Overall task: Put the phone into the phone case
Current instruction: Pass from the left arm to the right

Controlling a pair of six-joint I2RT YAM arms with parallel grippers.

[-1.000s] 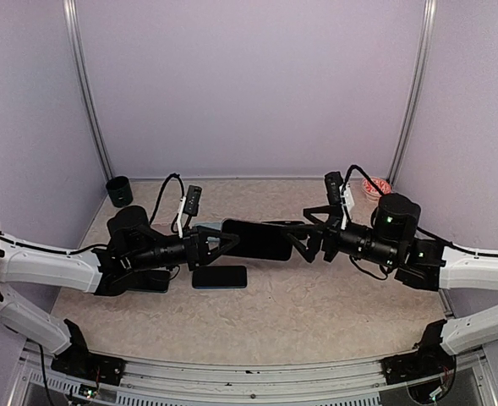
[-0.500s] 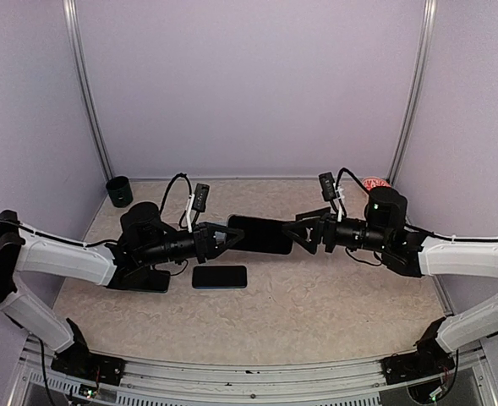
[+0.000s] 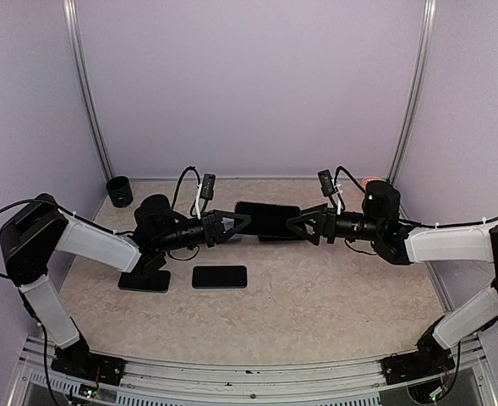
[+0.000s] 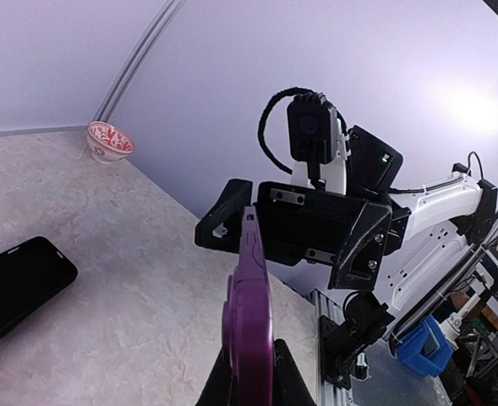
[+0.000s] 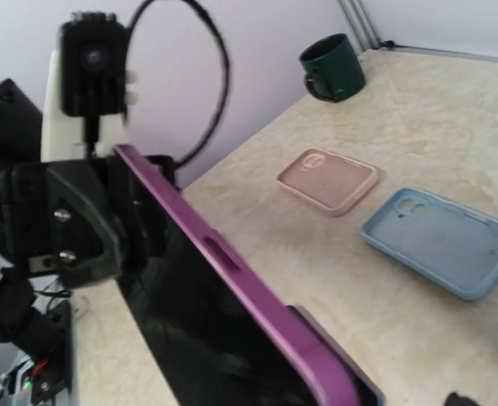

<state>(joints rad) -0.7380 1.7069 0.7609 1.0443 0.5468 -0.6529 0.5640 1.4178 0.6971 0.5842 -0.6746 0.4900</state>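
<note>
Phone (image 3: 267, 218), dark-faced with a purple edge, is hanging in the air above the counter (image 3: 316, 313), stretching lengthwise between the two arms. The left fingers (image 3: 232, 222) are clamping one end of it, pressing tight across its thin body. In the left wrist view it is showing edge-on and running straight away toward the other arm. The right fingers (image 4: 223, 216) are standing wide apart at the far end, one on each side of the purple edge. Whether either is touching the phone cannot be told.

A black case (image 4: 20, 283) is lying flat on the counter, well apart from the phone and on the right arm's side. On the left arm's side a pink case (image 5: 326, 180) and a blue case (image 5: 439, 241) are lying hollow side up, near each other but not touching. A green mug (image 5: 333, 63) is standing upright beyond the pink one, by the wall. A red-patterned bowl (image 4: 109, 139) is sitting against the back wall on the right.
</note>
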